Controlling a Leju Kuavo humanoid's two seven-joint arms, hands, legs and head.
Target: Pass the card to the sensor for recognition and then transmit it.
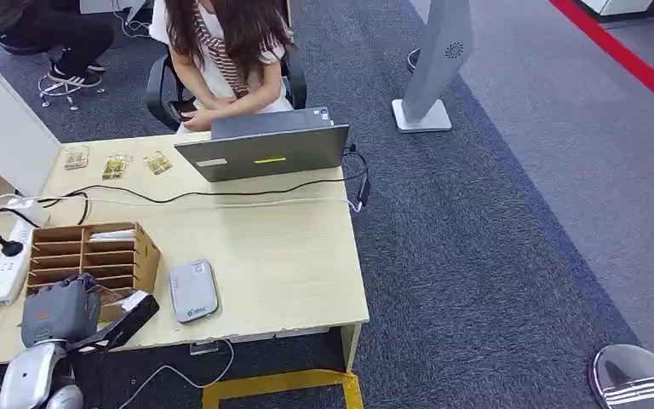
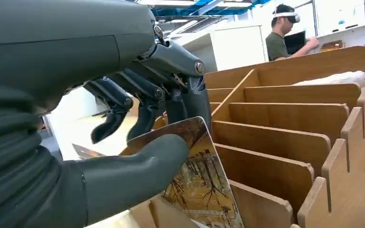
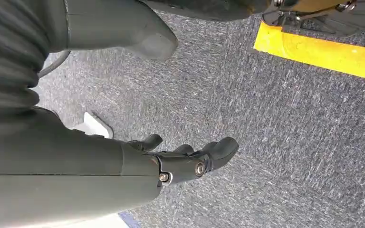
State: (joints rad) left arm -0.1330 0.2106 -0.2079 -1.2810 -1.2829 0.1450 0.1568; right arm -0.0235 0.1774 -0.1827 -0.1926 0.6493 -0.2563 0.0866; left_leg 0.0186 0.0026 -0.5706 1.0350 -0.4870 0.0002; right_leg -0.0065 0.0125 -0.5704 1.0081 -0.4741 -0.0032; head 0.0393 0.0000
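My left hand (image 1: 60, 311) is at the near end of the wooden slotted card rack (image 1: 89, 256), at the desk's front left. In the left wrist view, the left hand (image 2: 138, 142) pinches a picture card (image 2: 199, 175) between thumb and fingers, just above the rack's slots (image 2: 285, 137). The card shows an autumn tree scene and is tilted. A flat grey-white sensor pad (image 1: 193, 290) lies on the desk just right of the rack. My right hand (image 3: 190, 159) hangs over the carpet and holds nothing, its thumb well apart from the fingers.
A grey laptop (image 1: 264, 149) stands at the desk's far edge with a seated person (image 1: 226, 60) behind it. Three small cards (image 1: 115, 166) lie at the far left, near a white box (image 1: 0, 128). A power strip (image 1: 8, 264) and cables run along the left. Yellow floor tape (image 1: 281, 383) lies below the desk.
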